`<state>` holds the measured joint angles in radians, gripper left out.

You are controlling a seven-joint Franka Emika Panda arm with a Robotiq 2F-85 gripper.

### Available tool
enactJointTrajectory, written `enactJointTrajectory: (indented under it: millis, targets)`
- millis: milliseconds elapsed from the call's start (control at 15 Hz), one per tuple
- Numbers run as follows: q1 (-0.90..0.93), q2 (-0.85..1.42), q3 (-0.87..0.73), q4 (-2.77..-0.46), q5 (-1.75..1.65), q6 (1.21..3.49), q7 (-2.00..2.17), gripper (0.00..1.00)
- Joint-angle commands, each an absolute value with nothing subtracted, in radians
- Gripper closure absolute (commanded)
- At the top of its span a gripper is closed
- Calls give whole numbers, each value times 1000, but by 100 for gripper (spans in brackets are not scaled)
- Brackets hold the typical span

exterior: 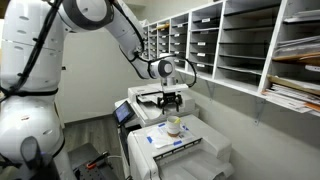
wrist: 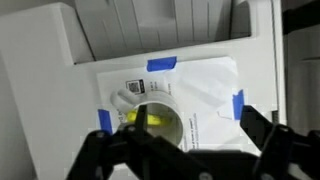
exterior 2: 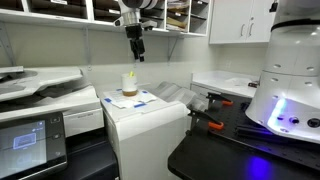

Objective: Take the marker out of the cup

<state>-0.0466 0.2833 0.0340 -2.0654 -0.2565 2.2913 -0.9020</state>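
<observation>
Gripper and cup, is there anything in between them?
No, only bare air: in an exterior view the gripper hangs above the cup, clear of it.

Pretty clearly an office copy room: a wall of mail-sorting shelves [exterior: 240, 40] with stacks of paper [exterior: 298, 62] in some slots, a white printer [exterior 2: 150, 135], a bigger copier [exterior 2: 40, 95] with a touchscreen [exterior 2: 28, 140] beside it, and white cabinets [exterior 2: 238, 20] overhead.

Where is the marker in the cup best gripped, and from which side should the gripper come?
Grip the marker at its free upper end, from straight above. It stands roughly upright in the cup, whose wall covers its lower part. The open gripper hangs over it.
</observation>
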Motion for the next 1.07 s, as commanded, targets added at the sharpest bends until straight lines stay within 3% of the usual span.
enactJointTrajectory:
  millis: [0,267,533,600,667,1000]
  targets:
    - [-49,337,51,-2040,-343,2351,-1017,0]
    - [-46,402,60,-2018,-418,2416,-1135,0]
    - [-38,453,68,-1976,-450,2403,-1201,16]
    - [-35,463,69,-1966,-458,2402,-1212,24]
    - [-33,473,70,-1956,-463,2397,-1226,19]
    - [-32,516,75,-1899,-458,2377,-1287,22]
